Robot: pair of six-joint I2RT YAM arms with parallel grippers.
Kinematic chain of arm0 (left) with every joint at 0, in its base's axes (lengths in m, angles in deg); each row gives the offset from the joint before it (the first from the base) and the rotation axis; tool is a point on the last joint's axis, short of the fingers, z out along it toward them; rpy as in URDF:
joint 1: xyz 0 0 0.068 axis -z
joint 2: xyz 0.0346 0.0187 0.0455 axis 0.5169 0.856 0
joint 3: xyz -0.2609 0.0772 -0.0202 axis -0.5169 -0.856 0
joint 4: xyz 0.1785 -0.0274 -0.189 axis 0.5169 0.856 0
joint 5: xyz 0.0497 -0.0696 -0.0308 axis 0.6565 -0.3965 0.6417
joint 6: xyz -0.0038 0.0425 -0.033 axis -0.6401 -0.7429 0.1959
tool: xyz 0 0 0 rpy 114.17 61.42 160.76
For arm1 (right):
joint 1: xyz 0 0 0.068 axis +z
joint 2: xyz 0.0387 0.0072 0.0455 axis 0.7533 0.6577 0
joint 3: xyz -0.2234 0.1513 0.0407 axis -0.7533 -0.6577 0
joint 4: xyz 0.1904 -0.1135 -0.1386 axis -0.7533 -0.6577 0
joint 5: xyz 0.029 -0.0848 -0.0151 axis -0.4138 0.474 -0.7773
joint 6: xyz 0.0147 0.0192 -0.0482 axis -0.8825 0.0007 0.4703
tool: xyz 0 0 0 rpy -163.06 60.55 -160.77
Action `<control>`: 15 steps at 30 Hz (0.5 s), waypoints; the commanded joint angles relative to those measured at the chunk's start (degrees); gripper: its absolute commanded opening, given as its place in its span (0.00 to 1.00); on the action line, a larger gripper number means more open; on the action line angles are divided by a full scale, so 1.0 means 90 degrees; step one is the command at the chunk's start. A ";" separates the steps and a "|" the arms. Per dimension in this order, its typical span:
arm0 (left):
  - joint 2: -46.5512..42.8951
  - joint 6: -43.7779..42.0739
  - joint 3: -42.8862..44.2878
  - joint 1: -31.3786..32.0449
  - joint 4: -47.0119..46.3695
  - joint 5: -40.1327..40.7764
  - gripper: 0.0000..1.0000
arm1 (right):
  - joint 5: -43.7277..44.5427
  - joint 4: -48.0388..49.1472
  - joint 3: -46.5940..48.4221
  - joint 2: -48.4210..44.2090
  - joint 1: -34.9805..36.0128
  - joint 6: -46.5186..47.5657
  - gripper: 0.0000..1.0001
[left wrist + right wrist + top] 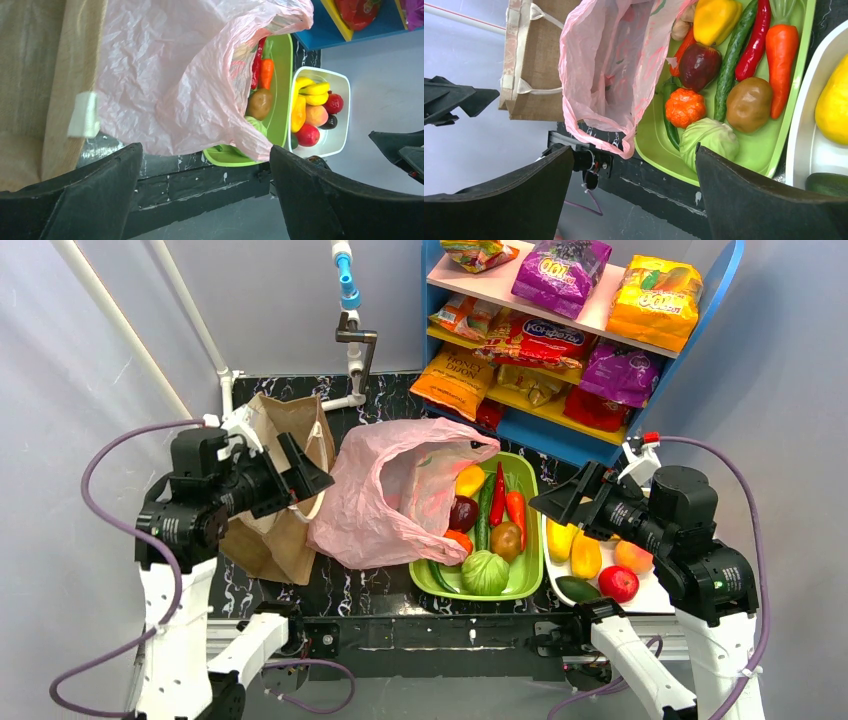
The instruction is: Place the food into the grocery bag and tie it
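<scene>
Both my left claw [306,486] and right claw [556,494] are spread wide, pinching nothing. The pink bag [385,508] lies between them, mouth facing the right claw. Vegetables [486,572] fill the green tray [452,593] beside it.

Crumpled pink grocery bag [380,505] lying open, overlapping green tray [527,578] of vegetables [485,572]
</scene>
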 commanded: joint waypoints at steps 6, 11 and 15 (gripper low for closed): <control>0.1129 0.0265 0.0495 0.2309 -0.0572 0.1487 1.00 | 0.0297 -0.0168 -0.0069 0.0085 0.0025 -0.0528 0.98; 0.1670 0.0110 0.0786 0.2926 -0.0578 0.1879 0.99 | -0.0251 -0.0329 -0.0290 0.0049 0.0025 -0.0569 0.98; 0.1889 -0.0150 0.0881 0.2990 -0.0547 0.1954 1.00 | -0.0956 -0.0300 -0.0820 -0.0034 0.0025 -0.1018 0.98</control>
